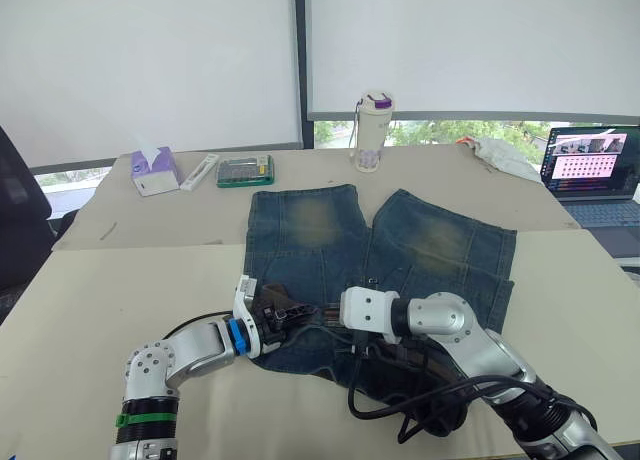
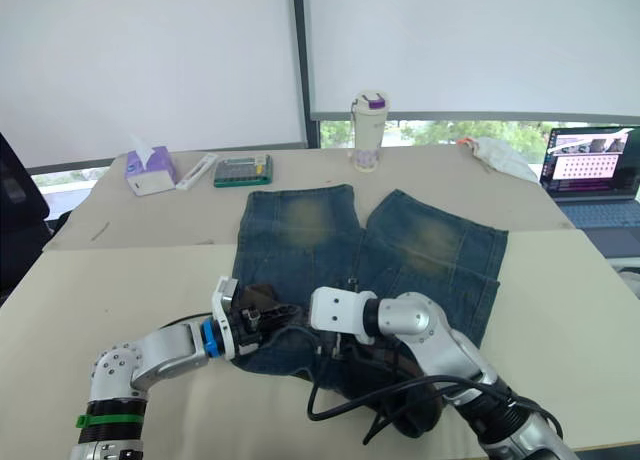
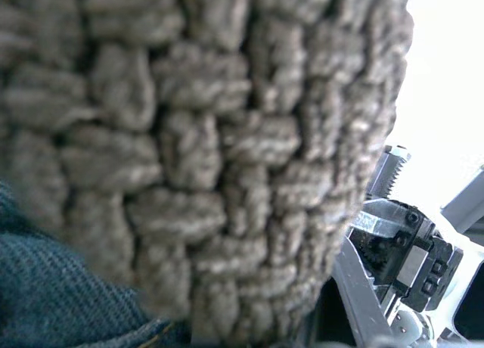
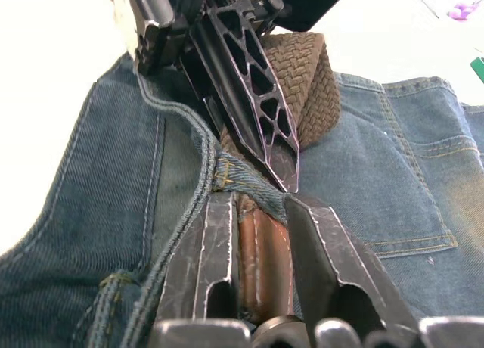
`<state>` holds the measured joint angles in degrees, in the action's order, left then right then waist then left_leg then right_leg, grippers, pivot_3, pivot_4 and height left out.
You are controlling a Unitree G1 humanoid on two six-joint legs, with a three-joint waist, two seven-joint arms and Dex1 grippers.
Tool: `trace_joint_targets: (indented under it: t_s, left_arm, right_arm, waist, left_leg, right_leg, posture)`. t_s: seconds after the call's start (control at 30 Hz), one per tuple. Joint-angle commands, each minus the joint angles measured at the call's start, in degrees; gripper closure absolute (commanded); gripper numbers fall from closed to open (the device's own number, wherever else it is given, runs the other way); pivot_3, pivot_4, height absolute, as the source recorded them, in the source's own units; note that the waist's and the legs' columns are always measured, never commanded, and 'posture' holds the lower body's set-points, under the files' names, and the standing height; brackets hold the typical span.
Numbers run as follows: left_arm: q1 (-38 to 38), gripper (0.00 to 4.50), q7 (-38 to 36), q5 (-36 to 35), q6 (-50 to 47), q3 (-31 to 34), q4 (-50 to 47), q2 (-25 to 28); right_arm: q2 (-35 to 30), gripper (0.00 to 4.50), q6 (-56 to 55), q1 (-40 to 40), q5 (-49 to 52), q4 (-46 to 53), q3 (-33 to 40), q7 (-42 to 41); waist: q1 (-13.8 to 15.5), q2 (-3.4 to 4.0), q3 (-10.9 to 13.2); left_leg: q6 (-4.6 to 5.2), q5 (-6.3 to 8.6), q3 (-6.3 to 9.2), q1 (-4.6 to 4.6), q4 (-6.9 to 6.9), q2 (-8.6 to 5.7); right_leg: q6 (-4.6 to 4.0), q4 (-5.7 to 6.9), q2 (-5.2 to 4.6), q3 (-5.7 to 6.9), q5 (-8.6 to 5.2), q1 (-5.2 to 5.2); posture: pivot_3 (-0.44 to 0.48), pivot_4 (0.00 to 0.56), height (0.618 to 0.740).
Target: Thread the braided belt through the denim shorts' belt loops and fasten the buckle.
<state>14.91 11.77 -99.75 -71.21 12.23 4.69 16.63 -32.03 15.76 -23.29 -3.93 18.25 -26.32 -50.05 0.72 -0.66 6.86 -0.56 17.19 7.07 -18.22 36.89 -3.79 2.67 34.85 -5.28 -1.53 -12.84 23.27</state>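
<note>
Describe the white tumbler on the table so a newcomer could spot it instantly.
Start at the denim shorts spread on the table and look past their leg ends to the far edge below the window. The tumbler stands upright there, a tall white cup with a purple lid tab, the only upright thing beside the flat green case and the tissue box.

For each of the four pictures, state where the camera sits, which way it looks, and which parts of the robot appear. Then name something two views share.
Left and right eye views: head, looking forward and down over both arms at the denim shorts on the table.
Left wrist view: on the left wrist, pressed close to the braided belt; right gripper at the edge.
Right wrist view: on the right wrist, along the right gripper clamping the belt at a belt loop, facing the left gripper.
Shared: belt and denim.
</note>
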Motion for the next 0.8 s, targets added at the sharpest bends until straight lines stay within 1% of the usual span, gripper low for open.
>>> trace_joint_targets:
  t_s: [0.03, 0.13, 0.27, 0.33, 0.37, 0.4, 0.47, 0.53, 0.67, 0.73, 0.8]
  left_arm:
    - [-1.0, 4.5, 0.27, -2.77, -0.27, -2.94, -1.43, 0.14]
    - [-1.14, 4.5, 0.78, -3.65, 0.42, -3.6, -1.86, 0.46]
    - [-1.25, 4.5, 1.31, -4.58, 1.59, -4.38, -2.06, 0.92]
    - [-1.37, 4.5, 1.59, -4.88, 2.19, -4.6, -2.11, 1.04]
    - [-1.4, 4.5, 1.68, -5.04, 2.44, -4.71, -2.16, 1.11]
    - [-1.44, 4.5, 1.71, -5.21, 2.64, -4.82, -2.21, 1.23]
    - [-1.54, 4.5, 1.69, -5.63, 3.06, -5.01, -2.33, 1.58]
    - [-1.62, 4.5, 1.55, -6.11, 3.55, -5.13, -2.36, 1.97]
    - [-1.76, 4.5, 1.72, -7.05, 4.5, -5.62, -2.48, 2.63]
    - [-1.85, 4.5, 1.98, -7.59, 5.18, -5.55, -2.35, 2.97]
    - [-1.81, 4.5, 2.0, -7.7, 5.59, -5.49, -2.11, 3.3]
  right_arm:
    - [-0.2, 3.4, -2.93, -1.23, -1.35, -0.76, 1.48, 0.66]
    - [-0.03, 3.4, -4.0, -1.07, -1.92, -0.52, 1.39, 0.88]
    - [1.47, 3.4, -1.39, -0.64, 0.24, 0.57, 2.64, 0.77]
    - [2.92, 3.4, 2.45, -0.33, 4.94, 1.78, 5.16, 0.13]
    - [3.49, 3.4, 7.06, 0.0, 9.35, 3.22, 7.12, -0.92]
    - [3.2, 3.4, 9.6, 0.32, 12.23, 4.48, 8.34, -2.26]
    - [2.41, 3.4, 11.89, 0.56, 14.46, 5.87, 9.96, -3.16]
    - [1.43, 3.4, 12.37, 0.44, 14.49, 6.26, 11.06, -2.69]
    - [-2.32, 3.4, 9.24, 0.42, 10.95, 6.29, 9.97, -2.64]
    - [-2.66, 3.4, 14.38, 1.29, 17.22, 9.13, 11.86, -4.71]
    - [-3.51, 3.4, 17.98, 2.03, 21.42, 11.19, 12.94, -6.21]
  waist:
    - [-0.01, 0.0, 0.0]
    - [-0.02, 0.0, 0.01]
    - [-0.02, 0.0, 0.01]
    - [-0.05, 0.0, 0.04]
    - [-0.02, 0.01, 0.05]
    - [0.04, 0.02, 0.08]
    - [0.09, 0.06, 0.12]
    - [0.1, 0.08, 0.15]
    - [0.08, 0.14, 0.18]
    - [0.05, 0.13, 0.2]
    - [0.06, 0.13, 0.2]
  left_leg:
    - [0.0, 0.0, 0.0, 0.0, 0.0, 0.0]
    - [0.0, 0.0, 0.01, 0.0, 0.0, 0.01]
    - [0.0, 0.0, 0.01, 0.0, 0.0, 0.01]
    - [-0.01, 0.0, 0.01, 0.0, -0.01, 0.02]
    - [-0.01, 0.0, 0.01, -0.01, -0.01, 0.05]
    - [-0.01, 0.0, 0.02, -0.02, -0.01, 0.05]
    - [0.01, 0.0, 0.07, -0.08, -0.01, 0.03]
    - [0.04, 0.02, 0.08, -0.09, -0.01, 0.0]
    - [0.04, 0.02, 0.09, -0.09, -0.03, 0.0]
    - [0.03, 0.01, 0.09, -0.1, -0.03, -0.02]
    - [0.03, 0.01, 0.1, -0.12, -0.03, 0.01]
  right_leg:
    - [0.0, 0.0, 0.0, 0.0, 0.0, 0.0]
    - [0.0, 0.0, 0.0, 0.0, 0.0, 0.0]
    - [0.0, -0.01, 0.0, 0.0, 0.0, 0.0]
    - [0.0, 0.0, 0.02, 0.0, 0.0, 0.0]
    - [0.0, -0.01, 0.02, 0.0, 0.0, 0.0]
    - [-0.01, -0.01, 0.02, 0.0, 0.0, 0.0]
    - [-0.02, -0.06, -0.01, 0.03, 0.01, 0.0]
    - [-0.02, -0.09, -0.03, 0.04, 0.01, 0.01]
    - [-0.01, -0.09, -0.02, 0.08, 0.0, 0.01]
    - [0.0, -0.09, -0.03, 0.09, 0.0, 0.01]
    - [0.0, -0.1, -0.03, 0.09, 0.0, 0.01]
  posture:
    - [0.0, 0.15, 0.74]
    - [0.0, 0.15, 0.74]
    - [0.0, 0.15, 0.74]
    - [0.0, 0.15, 0.74]
    - [0.0, 0.15, 0.74]
    - [0.0, 0.15, 0.74]
    - [0.0, 0.15, 0.74]
    - [0.0, 0.15, 0.74]
    - [0.0, 0.15, 0.74]
    - [0.0, 0.15, 0.74]
    - [0.0, 0.15, 0.74]
